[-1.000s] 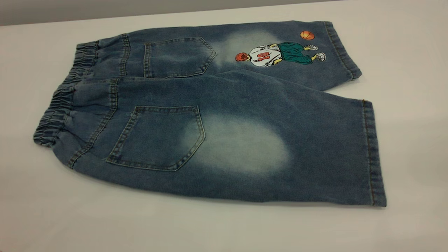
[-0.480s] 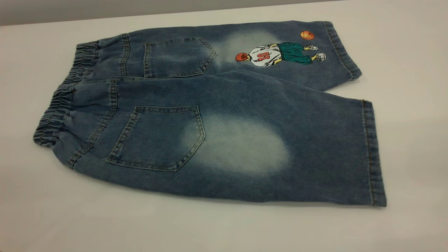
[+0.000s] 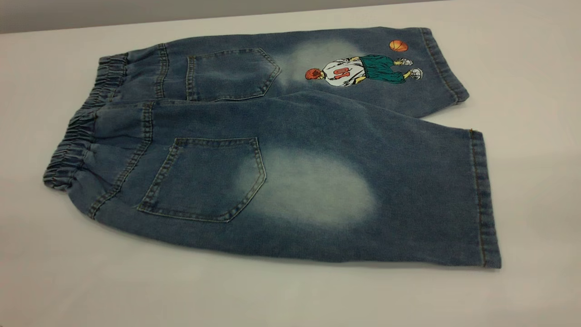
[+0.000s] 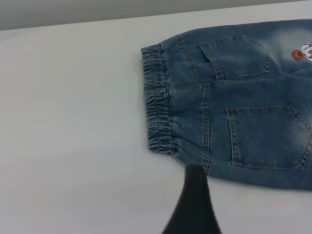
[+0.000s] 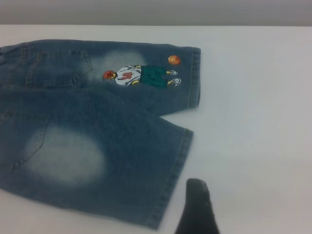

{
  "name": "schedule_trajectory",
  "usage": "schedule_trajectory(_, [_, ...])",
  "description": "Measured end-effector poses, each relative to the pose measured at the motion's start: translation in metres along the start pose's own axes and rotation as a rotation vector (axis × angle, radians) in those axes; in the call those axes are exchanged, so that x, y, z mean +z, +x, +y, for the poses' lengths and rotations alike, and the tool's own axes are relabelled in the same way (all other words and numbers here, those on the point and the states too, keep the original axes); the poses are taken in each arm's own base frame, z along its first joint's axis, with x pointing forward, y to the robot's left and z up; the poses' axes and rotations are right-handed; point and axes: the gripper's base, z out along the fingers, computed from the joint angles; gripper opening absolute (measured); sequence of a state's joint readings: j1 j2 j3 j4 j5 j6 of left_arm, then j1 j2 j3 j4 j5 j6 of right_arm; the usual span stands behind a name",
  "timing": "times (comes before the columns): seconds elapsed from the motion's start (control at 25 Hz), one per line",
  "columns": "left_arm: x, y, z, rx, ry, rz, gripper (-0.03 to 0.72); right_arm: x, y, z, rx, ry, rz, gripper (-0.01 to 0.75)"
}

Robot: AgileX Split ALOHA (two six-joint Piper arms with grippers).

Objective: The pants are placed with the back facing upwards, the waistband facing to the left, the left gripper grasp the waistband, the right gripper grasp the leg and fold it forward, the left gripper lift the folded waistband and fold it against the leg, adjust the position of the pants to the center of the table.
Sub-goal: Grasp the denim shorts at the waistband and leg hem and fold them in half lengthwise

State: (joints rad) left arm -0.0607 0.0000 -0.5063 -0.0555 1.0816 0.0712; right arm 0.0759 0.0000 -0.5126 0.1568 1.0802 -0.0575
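Neither pincer shows its opening: only 1 dark finger of the left gripper [image 4: 195, 204] and 1 of the right gripper [image 5: 197, 207] is visible, so their state cannot be told. On the table [image 3: 290, 295] the pants [image 3: 281, 150] lie flat and unfolded, long axis left to right. Nearest the left finger is the waistband [image 4: 157, 100]; the leg [image 5: 97, 156], pale oval up, ends beside the right finger.
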Motion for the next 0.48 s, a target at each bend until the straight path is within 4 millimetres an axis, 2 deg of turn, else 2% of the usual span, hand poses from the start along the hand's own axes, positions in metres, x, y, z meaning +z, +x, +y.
schedule_trajectory(0.48, [-0.0015, -0.0018, 0.0005, -0.004, -0.006, -0.012, 0.529, 0.001, -0.0027, 0.0058, 0.038, -0.07, -0.034, 0.453])
